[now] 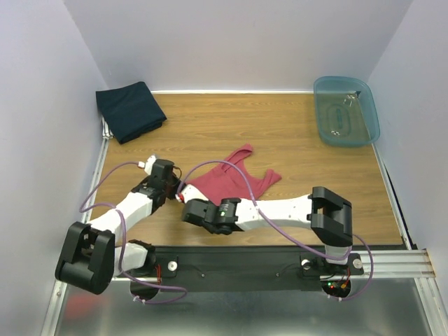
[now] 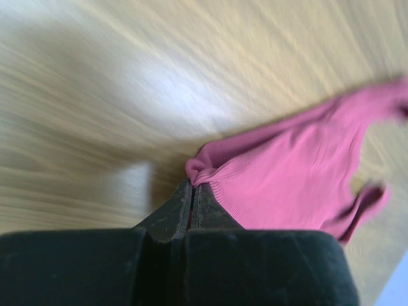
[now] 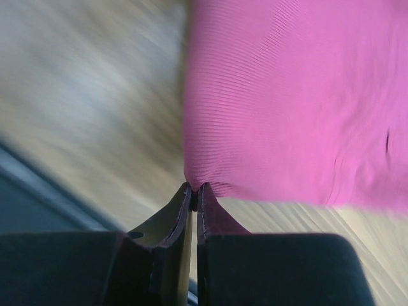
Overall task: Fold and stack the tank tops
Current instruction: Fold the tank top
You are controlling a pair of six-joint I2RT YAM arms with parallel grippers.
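Note:
A maroon tank top (image 1: 234,178) lies crumpled at the near middle of the wooden table, one strap pointing toward the back. My left gripper (image 1: 178,187) is shut on its near left corner; the left wrist view shows the cloth (image 2: 287,178) bunched at the fingertips (image 2: 193,186). Just below, my right gripper (image 1: 187,208) is shut on the same top's near edge, and the right wrist view has the fabric (image 3: 293,95) pinched at its tips (image 3: 194,189). A dark navy tank top (image 1: 129,110) lies folded at the back left corner.
A translucent blue plastic tub (image 1: 346,110) stands at the back right. White walls close in the table (image 1: 280,133) at the back and both sides. A metal rail (image 1: 392,259) with the arm bases runs along the near edge.

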